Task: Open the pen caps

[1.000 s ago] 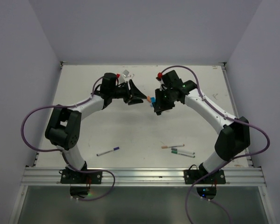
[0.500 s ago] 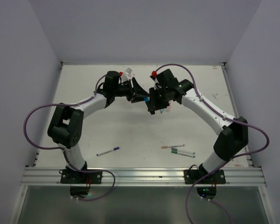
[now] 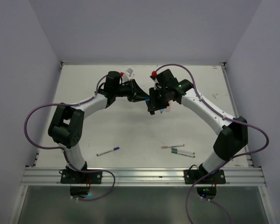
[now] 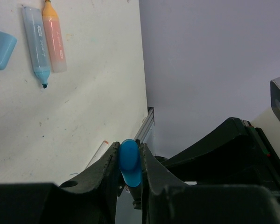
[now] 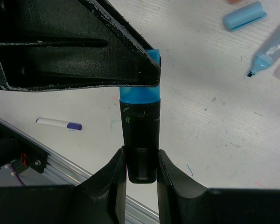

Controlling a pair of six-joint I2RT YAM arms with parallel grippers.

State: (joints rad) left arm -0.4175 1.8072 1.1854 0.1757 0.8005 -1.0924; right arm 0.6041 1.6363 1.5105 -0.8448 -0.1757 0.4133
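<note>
left claw point(image 4: 129, 153) closed onto blue cap point(image 4: 130, 164) | right claw point(image 5: 141, 157) grips marker point(image 5: 140, 128)

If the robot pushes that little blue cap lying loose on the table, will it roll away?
Probably a little: the loose blue cap lies on its side and looks rounded, so it may roll or spin. It is a small plastic piece, likely very light, so a gentle nudge should slide it across the smooth white table. It looks stiff, not squishy.
</note>
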